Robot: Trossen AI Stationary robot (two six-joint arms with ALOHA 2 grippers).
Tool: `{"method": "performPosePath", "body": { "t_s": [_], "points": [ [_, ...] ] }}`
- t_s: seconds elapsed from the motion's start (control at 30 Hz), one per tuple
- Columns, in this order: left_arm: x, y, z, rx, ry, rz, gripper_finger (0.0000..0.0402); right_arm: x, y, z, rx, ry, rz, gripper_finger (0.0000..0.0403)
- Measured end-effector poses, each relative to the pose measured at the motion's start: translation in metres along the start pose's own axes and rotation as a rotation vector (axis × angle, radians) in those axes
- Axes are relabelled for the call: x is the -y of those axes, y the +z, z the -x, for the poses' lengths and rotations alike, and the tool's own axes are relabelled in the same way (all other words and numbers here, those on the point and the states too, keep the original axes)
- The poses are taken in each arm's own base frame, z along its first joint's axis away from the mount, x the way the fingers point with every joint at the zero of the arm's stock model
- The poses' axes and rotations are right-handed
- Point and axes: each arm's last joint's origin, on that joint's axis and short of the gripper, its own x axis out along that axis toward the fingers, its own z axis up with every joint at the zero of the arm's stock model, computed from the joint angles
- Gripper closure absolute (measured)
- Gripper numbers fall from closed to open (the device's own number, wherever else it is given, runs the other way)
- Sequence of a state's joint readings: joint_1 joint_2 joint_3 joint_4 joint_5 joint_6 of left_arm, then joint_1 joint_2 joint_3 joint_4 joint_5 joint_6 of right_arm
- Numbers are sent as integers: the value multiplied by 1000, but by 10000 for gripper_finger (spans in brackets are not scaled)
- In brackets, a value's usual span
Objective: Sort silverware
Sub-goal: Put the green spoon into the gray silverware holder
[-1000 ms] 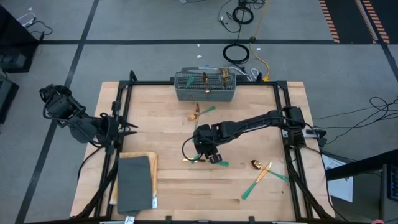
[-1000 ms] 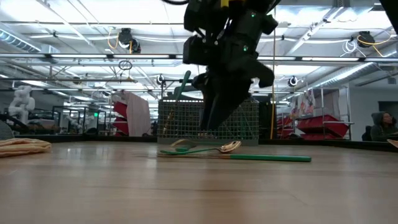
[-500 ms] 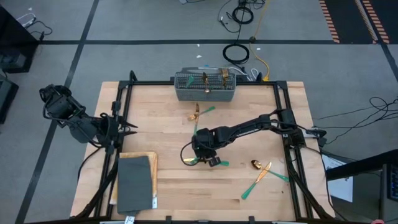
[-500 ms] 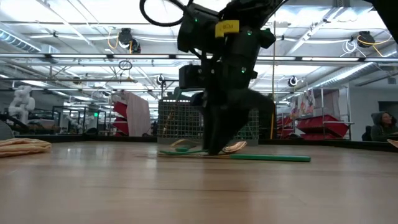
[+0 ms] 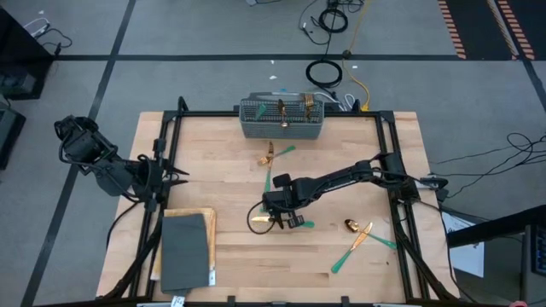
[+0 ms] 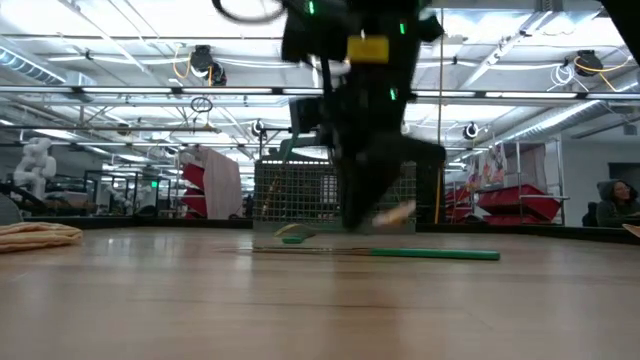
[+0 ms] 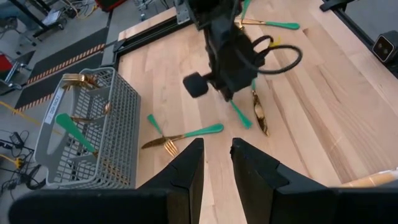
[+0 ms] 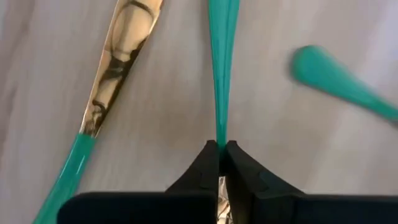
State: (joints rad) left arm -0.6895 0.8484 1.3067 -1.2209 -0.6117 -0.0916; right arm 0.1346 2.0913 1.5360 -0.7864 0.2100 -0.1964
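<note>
High view: wooden table [image 5: 230, 256], grey basket [image 5: 281, 119] well beyond right gripper [image 5: 281, 218]. Fingers pressed together, pinching teal-handled spoon [image 8: 222, 68] at neck; knife [image 8: 118, 68] just beside. Left gripper [image 5: 175, 177] idle at table's edge, part open, holding nothing.

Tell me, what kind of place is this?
Probably a robotics lab or workshop: a framed wooden table on grey carpet, loose cables across the floor, and beyond it an open hall with ceiling trusses and red bins.

Bare wood between right end effector [image 5: 281, 218] and basket [image 5: 281, 119], crossed fork and knife perhaps partly blocking
</note>
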Motion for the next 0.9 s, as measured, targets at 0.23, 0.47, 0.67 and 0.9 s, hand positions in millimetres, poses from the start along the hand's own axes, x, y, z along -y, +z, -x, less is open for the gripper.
{"method": "performPosePath", "body": {
  "t_s": [0.23, 0.47, 0.67, 0.9],
  "points": [
    [0, 0, 0, 0, -1, 1, 311, 16, 6, 70, -189, -322, -34, 402],
    [0, 0, 0, -1, -7, 1, 311, 74, -15, 114, -372, -645, -172, 403],
    [0, 0, 0, -1, -7, 6, 311, 116, -25, 107, -508, -754, -51, 403],
    [0, 0, 0, -1, -7, 6, 311, 158, -44, 99, -719, -870, 99, 403]
  ]
}}
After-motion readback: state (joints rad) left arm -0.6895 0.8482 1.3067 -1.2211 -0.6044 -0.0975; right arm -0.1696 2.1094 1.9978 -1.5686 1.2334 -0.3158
